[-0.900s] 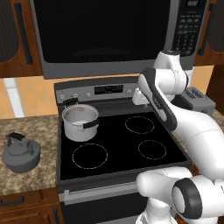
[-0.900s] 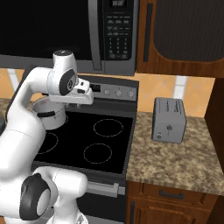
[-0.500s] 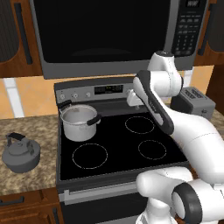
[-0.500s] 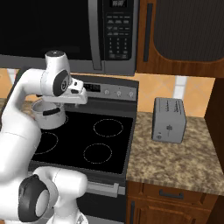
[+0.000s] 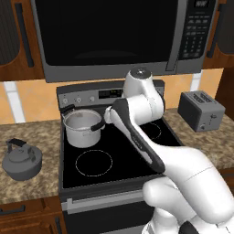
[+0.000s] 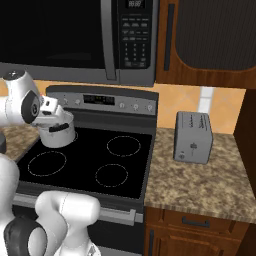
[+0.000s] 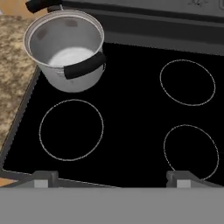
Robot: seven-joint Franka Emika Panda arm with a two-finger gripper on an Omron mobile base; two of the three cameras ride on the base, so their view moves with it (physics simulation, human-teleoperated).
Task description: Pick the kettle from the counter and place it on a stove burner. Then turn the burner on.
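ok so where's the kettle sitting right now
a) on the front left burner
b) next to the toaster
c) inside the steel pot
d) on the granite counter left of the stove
d: the kettle stands on the counter to the left of the stovetop, apart from the pot on the back left burner and far from the toaster.
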